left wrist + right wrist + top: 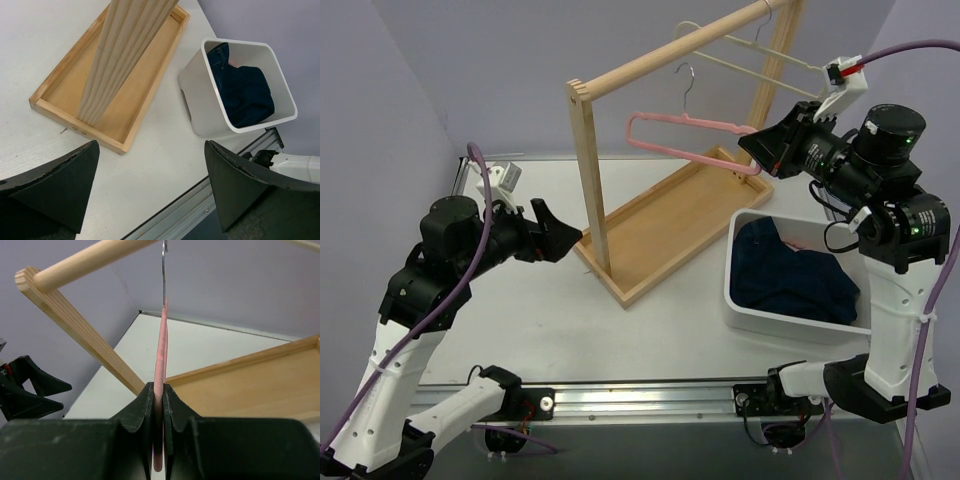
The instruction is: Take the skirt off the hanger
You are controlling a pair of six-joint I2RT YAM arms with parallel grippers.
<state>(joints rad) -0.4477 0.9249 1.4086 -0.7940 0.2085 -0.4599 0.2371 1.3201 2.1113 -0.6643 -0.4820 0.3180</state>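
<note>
Overhead, the cream hanger (750,72) hangs from the wooden rail (670,49). Just below it, the right gripper (158,388) pinches the pink hanger (161,340). The left gripper (151,147) hovers over the table (520,310), jaws spread wide.

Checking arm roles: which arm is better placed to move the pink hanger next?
Right. The right hand is shut on the pink hanger by the wooden rail; the left hand is open, high above the table beside the rack's post.
</note>
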